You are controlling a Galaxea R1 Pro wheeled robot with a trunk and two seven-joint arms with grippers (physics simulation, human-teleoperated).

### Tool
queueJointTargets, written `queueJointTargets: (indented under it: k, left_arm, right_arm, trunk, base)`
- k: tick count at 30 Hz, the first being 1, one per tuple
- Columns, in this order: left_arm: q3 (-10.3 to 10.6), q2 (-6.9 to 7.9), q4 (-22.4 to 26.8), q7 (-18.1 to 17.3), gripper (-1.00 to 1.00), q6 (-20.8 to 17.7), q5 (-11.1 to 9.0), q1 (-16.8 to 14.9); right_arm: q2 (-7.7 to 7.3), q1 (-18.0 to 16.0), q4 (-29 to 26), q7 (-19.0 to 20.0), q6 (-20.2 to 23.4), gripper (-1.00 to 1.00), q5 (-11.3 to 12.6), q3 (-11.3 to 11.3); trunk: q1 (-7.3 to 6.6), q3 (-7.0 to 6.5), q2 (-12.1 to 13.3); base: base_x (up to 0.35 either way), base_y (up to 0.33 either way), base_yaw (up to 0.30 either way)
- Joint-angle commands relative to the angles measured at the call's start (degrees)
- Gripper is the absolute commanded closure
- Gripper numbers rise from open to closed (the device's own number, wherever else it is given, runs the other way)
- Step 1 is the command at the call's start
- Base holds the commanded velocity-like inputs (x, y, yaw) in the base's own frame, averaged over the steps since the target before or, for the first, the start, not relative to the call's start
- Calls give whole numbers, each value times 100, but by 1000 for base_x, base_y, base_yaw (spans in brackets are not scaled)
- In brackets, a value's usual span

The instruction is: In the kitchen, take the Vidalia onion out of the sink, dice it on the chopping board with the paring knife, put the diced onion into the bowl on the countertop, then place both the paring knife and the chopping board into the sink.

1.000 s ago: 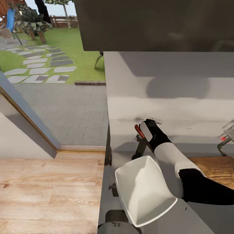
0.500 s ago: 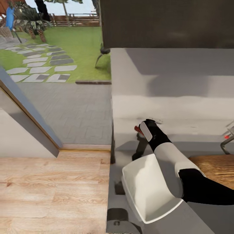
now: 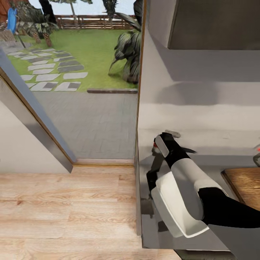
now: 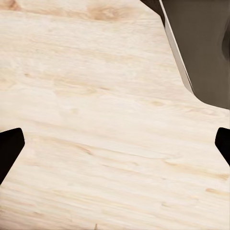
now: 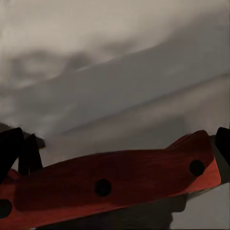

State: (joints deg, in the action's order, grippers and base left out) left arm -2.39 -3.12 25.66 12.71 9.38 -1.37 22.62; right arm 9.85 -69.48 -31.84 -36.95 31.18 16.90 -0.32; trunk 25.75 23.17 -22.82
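Observation:
My right gripper (image 3: 156, 144) reaches over the grey countertop (image 3: 216, 162) near the back wall, open over the paring knife's red-orange handle (image 5: 110, 184), which lies across its fingers in the right wrist view. The white square bowl (image 3: 172, 207) stands on the countertop's near left corner, partly hidden by my right forearm. A corner of the dark-brown chopping board (image 3: 245, 184) shows at the right edge. The Vidalia onion and the sink basin are out of view. My left gripper (image 4: 115, 143) hangs open over the light wooden floor (image 4: 96, 120).
A bit of chrome tap with a red knob (image 3: 257, 148) pokes in at the right edge. The countertop's left end (image 3: 138, 187) drops to wooden floor (image 3: 65, 213). A glass door opens onto a paved garden (image 3: 72, 72). A dark wall cabinet (image 3: 216, 25) hangs above.
The whole picture has slid to the right, so the camera has turned left, showing more floor and garden. The bowl and board sit further right. My right gripper is open over the knife.

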Motion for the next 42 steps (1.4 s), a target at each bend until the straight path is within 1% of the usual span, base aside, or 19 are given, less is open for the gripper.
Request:
queueJointTargets:
  k: [1, 17, 21, 23, 28, 32, 33, 35, 42]
  left_arm:
    - [-22, -5, 9, -5, -100, 12, -14, 2]
    - [-17, -5, 1, -5, -100, 12, -18, -1]
    - [-18, -5, 1, -5, -100, 12, -15, 3]
    - [-20, -5, 1, -5, -100, 12, -14, 0]
    - [-18, -5, 1, -5, -100, 12, -13, 0]
    - [-19, -5, 1, -5, -100, 12, -14, 4]
    - [-20, -5, 1, -5, -100, 12, -16, 3]
    - [-22, -5, 1, -5, -100, 12, -15, 4]
    - [-20, -5, 1, -5, -100, 12, -16, 0]
  right_arm:
    - [2, -4, -7, -31, 20, -100, 33, -3]
    - [-7, -4, -16, -31, 20, -100, 26, -1]
    - [-15, -4, -54, -31, 20, -100, -97, 26]
    - [-17, -4, -86, -31, 20, -100, -229, 91]
    - [-12, -4, -135, -35, 22, -100, -346, 176]
    - [-1, -4, -540, -82, 53, -100, -380, 210]
    - [4, -4, -752, -99, 71, -100, -384, 218]
    - [6, -4, -890, -113, 88, -100, -391, 229]
    - [-20, -4, -1013, -153, 84, -100, -408, 251]
  trunk:
    - [3, 9, -10]
    - [3, 9, -10]
    - [3, 9, -10]
    - [3, 9, -10]
    - [3, 9, -10]
    - [3, 9, -10]
    - [3, 9, -10]
    - [3, 9, -10]
    - [3, 9, -10]
  base:
    - [-11, 68, 0]
    - [-1, 9, 0]
    - [0, 0, 0]
    - [0, 0, 0]
    - [0, 0, 0]
    - [0, 0, 0]
    - [0, 0, 0]
    - [0, 39, 0]
    - [0, 184, 0]
